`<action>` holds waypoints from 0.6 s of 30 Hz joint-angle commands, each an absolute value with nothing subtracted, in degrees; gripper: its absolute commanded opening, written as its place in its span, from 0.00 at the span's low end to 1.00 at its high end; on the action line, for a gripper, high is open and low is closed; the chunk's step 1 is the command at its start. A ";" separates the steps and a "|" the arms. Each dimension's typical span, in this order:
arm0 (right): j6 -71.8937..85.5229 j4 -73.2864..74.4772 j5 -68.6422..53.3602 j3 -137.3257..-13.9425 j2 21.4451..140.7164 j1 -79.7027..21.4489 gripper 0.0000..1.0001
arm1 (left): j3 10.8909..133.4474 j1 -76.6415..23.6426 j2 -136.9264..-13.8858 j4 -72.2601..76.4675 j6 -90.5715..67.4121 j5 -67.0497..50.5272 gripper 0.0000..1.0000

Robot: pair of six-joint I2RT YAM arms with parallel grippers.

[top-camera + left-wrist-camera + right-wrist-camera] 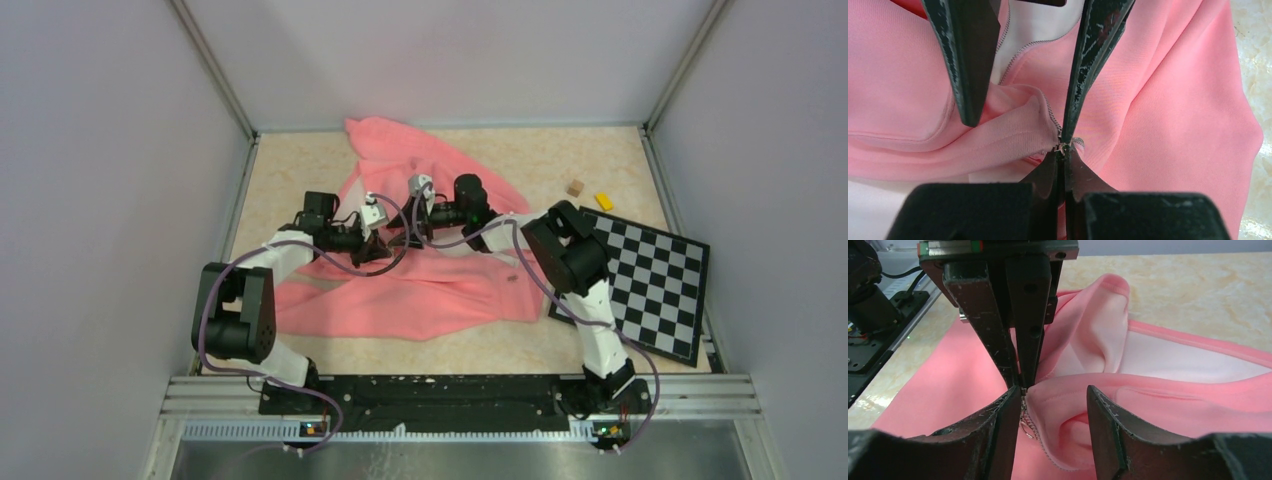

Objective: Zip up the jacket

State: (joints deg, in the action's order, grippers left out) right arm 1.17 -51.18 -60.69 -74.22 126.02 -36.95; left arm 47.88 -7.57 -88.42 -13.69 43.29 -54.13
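Salmon-pink fleece jacket (pixel 440 290) lies spread on the pale surface (pixel 600 165), a checkerboard (pixel 650 280) just beside its right edge. Over the jacket's middle, the left tool (pixel 1063 150) is clenched on the zipper (pixel 1027 426) end; the right tool (pixel 1054 392), released, straddles a jacket fold just beside it.

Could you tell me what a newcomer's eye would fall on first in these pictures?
The large salmon-pink fleece jacket sprawled across the middle of the beige table. Over its centre, the left hand is pinched shut on the jacket's thin zipper, while the right hand stands open astride a fabric fold beside it. A black-and-white checkerboard lies at the table's right side.
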 commanded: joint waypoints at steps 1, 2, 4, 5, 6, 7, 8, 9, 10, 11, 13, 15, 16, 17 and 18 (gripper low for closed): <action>2.21 -50.87 -65.43 -77.83 127.33 -36.63 0.50 | 48.39 -8.07 -87.97 -12.30 44.15 -55.89 0.00; 2.37 -50.67 -65.86 -78.09 127.77 -36.65 0.50 | 48.47 -8.08 -88.00 -12.28 44.19 -55.98 0.00; 2.90 -50.79 -66.34 -78.49 128.44 -36.65 0.50 | 48.44 -8.07 -87.98 -12.31 44.19 -56.06 0.00; 3.48 -51.01 -66.75 -78.88 128.82 -36.65 0.50 | 48.47 -8.08 -87.96 -12.31 44.14 -56.15 0.00; 4.26 -51.71 -67.14 -79.18 129.10 -36.65 0.47 | 48.43 -8.09 -87.98 -12.30 44.20 -56.12 0.00; 5.77 -53.31 -67.68 -79.42 129.44 -36.65 0.43 | 48.46 -8.09 -87.98 -12.30 44.14 -56.10 0.00; 7.99 -55.30 -68.35 -79.70 130.02 -36.65 0.39 | 48.43 -8.09 -88.02 -12.37 44.20 -56.22 0.00; 9.48 -56.78 -69.03 -80.12 130.71 -36.65 0.37 | 48.57 -8.13 -88.06 -12.38 44.21 -56.28 0.00; 10.47 -57.68 -69.43 -80.42 131.09 -36.65 0.37 | 48.52 -8.17 -88.01 -12.46 44.25 -56.35 0.00; 10.84 -58.02 -69.55 -80.53 131.37 -36.65 0.37 | 48.53 -8.17 -88.06 -12.48 44.27 -56.29 0.00; 10.17 -57.87 -68.59 -79.91 130.83 -36.57 0.47 | 48.51 -8.17 -87.94 -12.48 44.25 -56.10 0.00; 8.41 -55.95 -67.35 -79.45 130.18 -36.41 0.50 | 48.44 -8.17 -87.89 -12.47 44.30 -55.99 0.00; 7.49 -53.97 -67.03 -79.54 130.13 -36.35 0.50 | 48.45 -8.17 -87.97 -12.48 44.26 -56.06 0.00; 6.44 -52.45 -66.77 -79.73 130.09 -36.30 0.51 | 48.43 -8.17 -88.00 -12.48 44.27 -56.06 0.00; 5.57 -51.16 -66.61 -79.90 130.22 -36.30 0.52 | 48.49 -8.17 -88.05 -12.48 44.24 -56.14 0.00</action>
